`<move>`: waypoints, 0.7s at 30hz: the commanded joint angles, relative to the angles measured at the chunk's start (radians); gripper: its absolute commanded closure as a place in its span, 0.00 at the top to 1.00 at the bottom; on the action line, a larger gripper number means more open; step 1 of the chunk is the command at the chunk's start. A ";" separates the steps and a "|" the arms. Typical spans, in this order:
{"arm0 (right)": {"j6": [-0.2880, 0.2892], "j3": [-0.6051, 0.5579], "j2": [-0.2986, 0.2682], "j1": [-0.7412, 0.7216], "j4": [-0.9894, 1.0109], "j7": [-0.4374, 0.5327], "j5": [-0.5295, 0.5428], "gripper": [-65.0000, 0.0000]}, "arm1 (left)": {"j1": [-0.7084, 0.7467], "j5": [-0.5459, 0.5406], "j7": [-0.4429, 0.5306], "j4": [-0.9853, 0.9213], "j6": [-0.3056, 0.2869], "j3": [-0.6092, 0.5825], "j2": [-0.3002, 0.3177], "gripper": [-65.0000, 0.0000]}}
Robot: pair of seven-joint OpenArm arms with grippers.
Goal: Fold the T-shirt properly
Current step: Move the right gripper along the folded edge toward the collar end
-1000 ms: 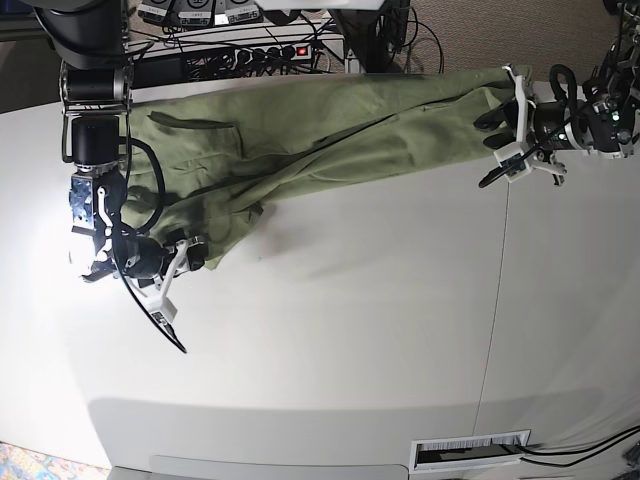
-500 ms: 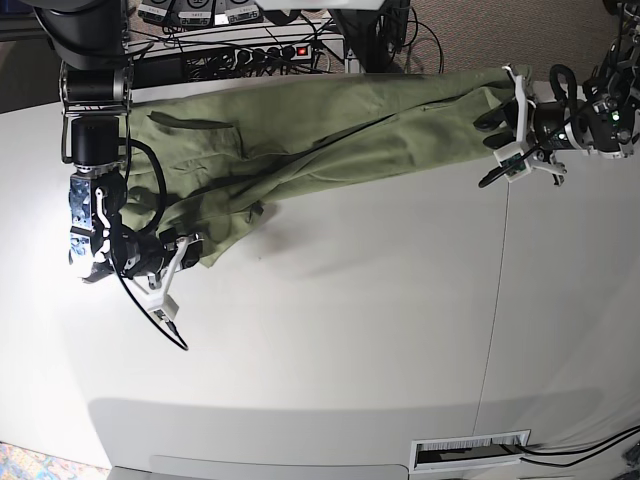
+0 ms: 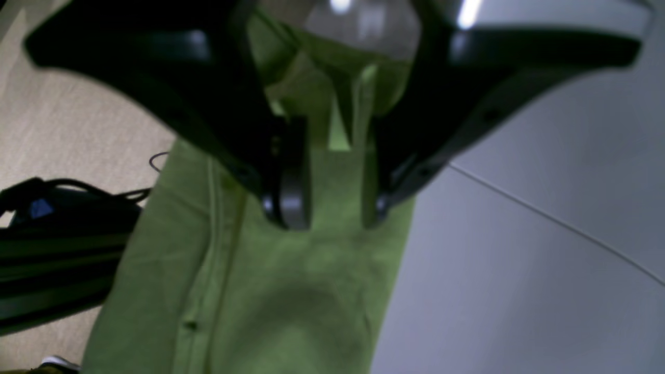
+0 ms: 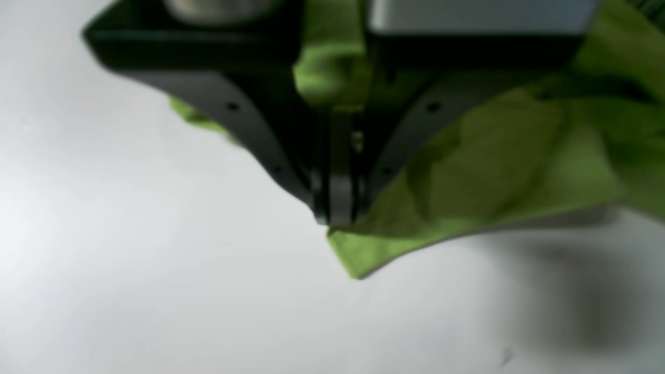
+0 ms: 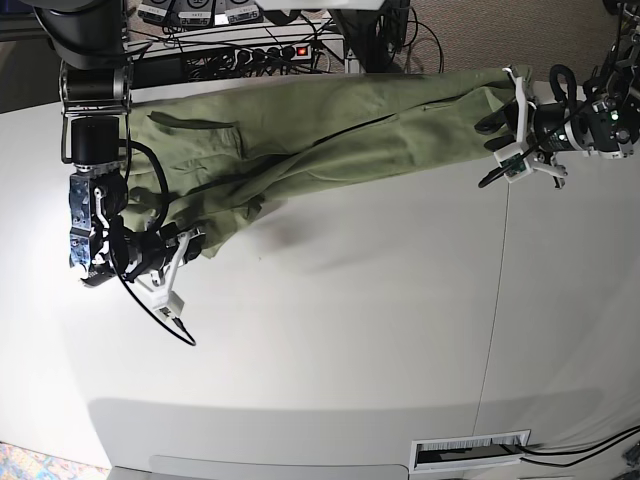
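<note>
The T-shirt (image 5: 330,135) is stretched in a long wrinkled band across the far part of the white table (image 5: 360,340), from the base view's left side to its right far corner. No container is seen on the table.

The right gripper (image 5: 180,250) is held low at the base view's left, its arm (image 5: 95,150) reaching down from the far edge. In the right wrist view its jaws are seen pressed together on a corner of the green cloth (image 4: 467,182), a small tip of which juts out below the fingertips.

The left gripper (image 5: 512,115) is held at the far right corner, lying sideways. In the left wrist view the T-shirt's end (image 3: 291,291) is seen behind its jaws, which stand part open with nothing pinched between them. A power strip (image 5: 250,55) lies behind the table.
</note>
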State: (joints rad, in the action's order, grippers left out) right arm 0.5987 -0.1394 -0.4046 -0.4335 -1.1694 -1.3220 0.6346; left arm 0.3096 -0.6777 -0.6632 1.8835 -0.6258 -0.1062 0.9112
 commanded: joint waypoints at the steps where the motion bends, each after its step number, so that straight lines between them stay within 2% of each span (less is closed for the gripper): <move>1: 0.003 0.004 -0.023 -0.031 -0.039 -0.005 0.042 0.00 | -0.005 -0.009 0.019 0.011 0.000 0.011 0.019 0.28; 4: 0.003 0.004 -0.042 -0.029 -0.099 -0.052 0.090 0.00 | -0.005 -0.006 0.021 0.011 0.000 0.011 0.019 0.28; 12: 0.002 0.004 -0.108 0.044 -0.200 -0.065 0.093 0.00 | -0.005 0.022 0.029 0.011 0.001 0.011 0.019 0.28; 18: 0.003 0.004 -0.111 0.146 -0.288 -0.074 0.110 0.00 | -0.005 0.024 0.035 0.011 0.001 0.011 0.019 0.28; 21: 0.003 0.004 -0.111 0.204 -0.354 -0.074 0.109 0.00 | -0.005 0.024 0.035 0.011 0.030 0.011 0.019 0.28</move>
State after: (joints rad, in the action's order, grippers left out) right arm 0.5995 -0.1421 -0.4988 -0.2058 -1.5085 -1.4033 0.7311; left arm 0.3103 -0.6434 -0.6483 1.8835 -0.5961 -0.1062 0.9112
